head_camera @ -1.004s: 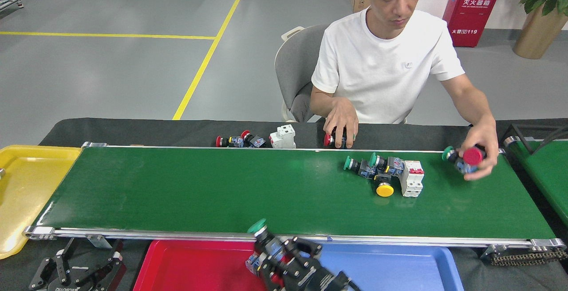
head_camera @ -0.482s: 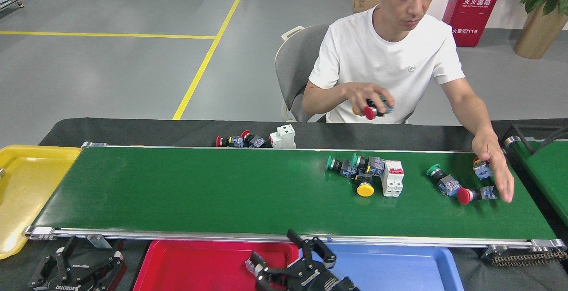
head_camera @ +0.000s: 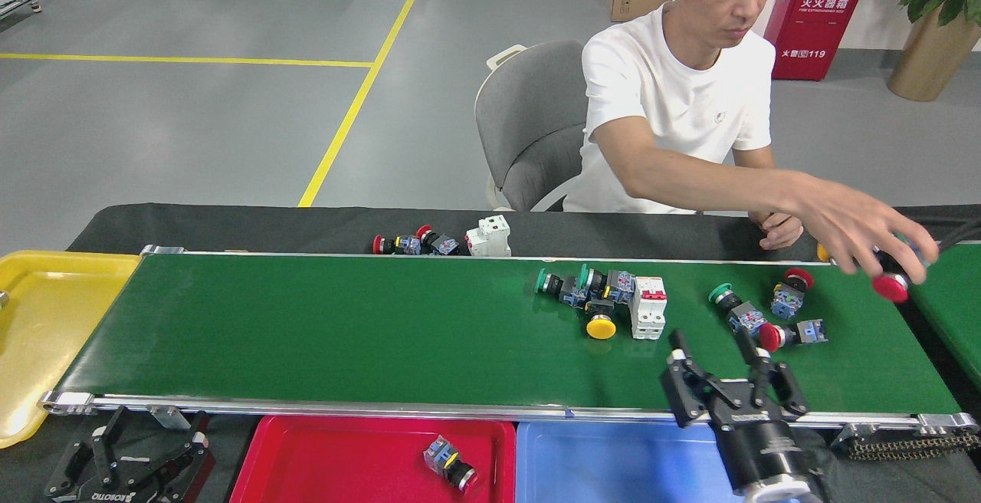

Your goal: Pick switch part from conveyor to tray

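Several switch parts ride the dark green conveyor (head_camera: 345, 327): a cluster (head_camera: 602, 300) of green and yellow push buttons beside a white breaker, and further right a green button (head_camera: 732, 307) and two red ones (head_camera: 789, 288). My right gripper (head_camera: 716, 350) stands open over the belt's near edge, just in front of those right-hand parts, holding nothing. One switch part (head_camera: 451, 465) lies in the red tray (head_camera: 306, 465). My left gripper (head_camera: 123, 461) rests open at the bottom left, below the belt.
A person sits behind the belt; a hand (head_camera: 874, 238) holds a red button over the belt's right end. More parts (head_camera: 441, 242) lie on the black table behind the belt. A yellow tray (head_camera: 38, 319) sits left, a blue tray (head_camera: 613, 465) beside the red one.
My right gripper dropped the green-button part into the red tray, then swung right and up over the belt's near edge. The parts on the belt drifted left. The person's hand moved right with a red button.
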You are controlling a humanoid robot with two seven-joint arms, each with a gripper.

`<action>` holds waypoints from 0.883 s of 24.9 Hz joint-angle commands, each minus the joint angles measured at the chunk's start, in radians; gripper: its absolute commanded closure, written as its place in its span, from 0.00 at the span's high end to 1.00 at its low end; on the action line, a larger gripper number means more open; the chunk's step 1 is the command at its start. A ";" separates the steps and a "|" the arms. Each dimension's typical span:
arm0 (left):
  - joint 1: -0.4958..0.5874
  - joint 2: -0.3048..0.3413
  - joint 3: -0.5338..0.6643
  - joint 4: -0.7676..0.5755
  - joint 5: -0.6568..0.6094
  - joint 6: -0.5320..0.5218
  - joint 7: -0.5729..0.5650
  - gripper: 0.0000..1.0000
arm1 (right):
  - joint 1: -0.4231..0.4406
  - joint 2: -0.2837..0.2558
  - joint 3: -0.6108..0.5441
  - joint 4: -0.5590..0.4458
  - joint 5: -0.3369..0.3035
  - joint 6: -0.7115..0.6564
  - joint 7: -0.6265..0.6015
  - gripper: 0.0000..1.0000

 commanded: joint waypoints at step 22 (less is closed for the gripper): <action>-0.033 0.024 0.018 -0.011 0.004 0.003 0.009 1.00 | -0.203 0.005 0.133 0.196 0.081 0.287 0.117 0.95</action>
